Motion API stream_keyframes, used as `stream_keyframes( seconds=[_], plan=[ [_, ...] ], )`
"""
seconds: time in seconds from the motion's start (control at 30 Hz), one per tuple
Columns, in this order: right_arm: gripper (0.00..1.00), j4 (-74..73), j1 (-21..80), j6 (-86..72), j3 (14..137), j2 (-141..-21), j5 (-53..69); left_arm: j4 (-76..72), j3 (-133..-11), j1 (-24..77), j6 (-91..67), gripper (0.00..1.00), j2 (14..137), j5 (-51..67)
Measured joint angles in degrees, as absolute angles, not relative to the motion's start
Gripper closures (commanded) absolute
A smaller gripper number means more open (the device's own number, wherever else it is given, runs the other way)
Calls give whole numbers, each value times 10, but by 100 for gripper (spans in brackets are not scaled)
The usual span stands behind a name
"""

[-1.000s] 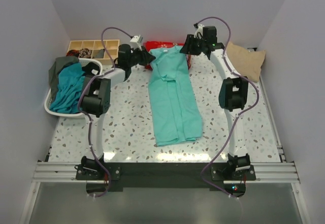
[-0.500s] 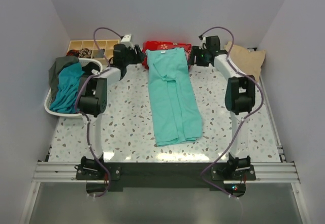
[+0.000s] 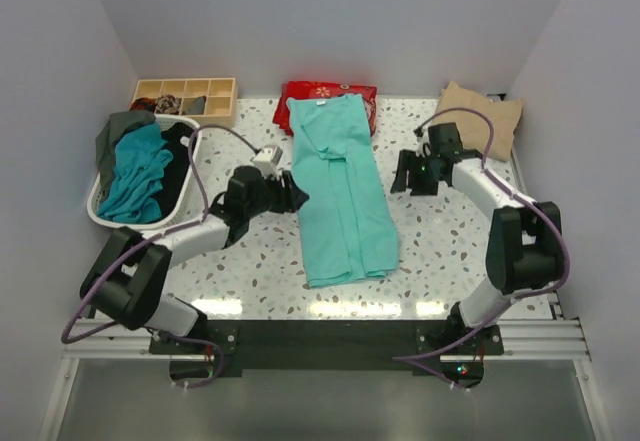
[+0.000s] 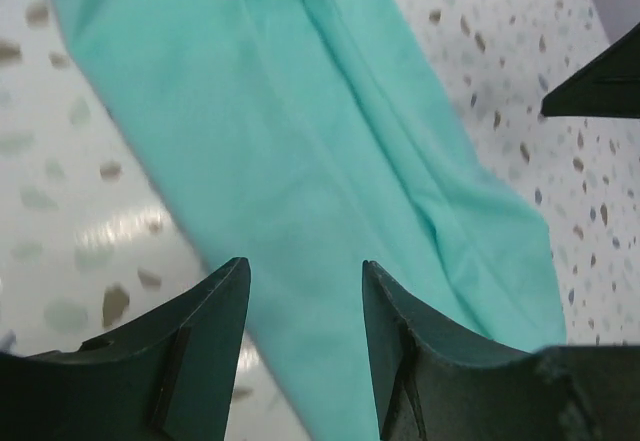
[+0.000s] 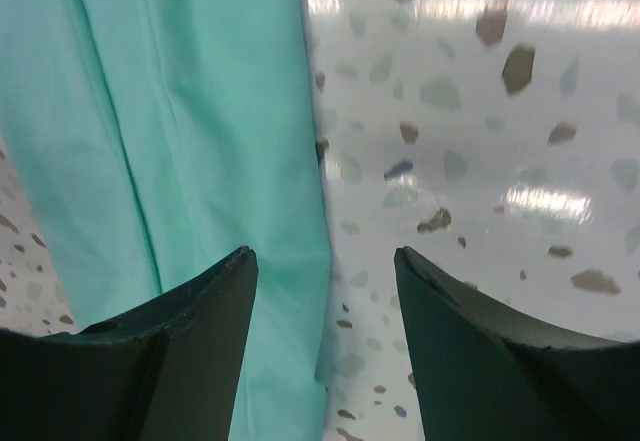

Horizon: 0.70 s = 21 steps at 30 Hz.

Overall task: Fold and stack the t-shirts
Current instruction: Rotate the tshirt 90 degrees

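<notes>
left tool (image 3: 292,193), right tool (image 3: 402,175) retreated nearward; turquoise tee (image 3: 340,196) flat between them

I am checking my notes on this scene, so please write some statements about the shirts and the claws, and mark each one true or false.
1. The mint shirt lies on the table, folded into a long strip. True.
2. The left claw grips the mint shirt. False: it is open and holds nothing.
3. The beige shirt lies in the basket. False: it lies at the table's far right corner, and the basket stands on the left.
4. The right claw is open and empty. True.
5. A teal shirt lies in the basket. True.
</notes>
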<state>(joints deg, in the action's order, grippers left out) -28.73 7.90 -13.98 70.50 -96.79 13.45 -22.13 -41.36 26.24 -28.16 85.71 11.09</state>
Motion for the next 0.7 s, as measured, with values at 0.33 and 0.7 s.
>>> stream_keyframes(
  seconds=[0.33, 0.7],
  plan=[
    [37, -290, 79, -178, 443, -787, 193, -209, -120, 310, -383, 46, 674, 126],
    [37, -283, 90, -209, 347, -700, 250, -295, -32, 343, -460, 46, 620, 177]
  ],
)
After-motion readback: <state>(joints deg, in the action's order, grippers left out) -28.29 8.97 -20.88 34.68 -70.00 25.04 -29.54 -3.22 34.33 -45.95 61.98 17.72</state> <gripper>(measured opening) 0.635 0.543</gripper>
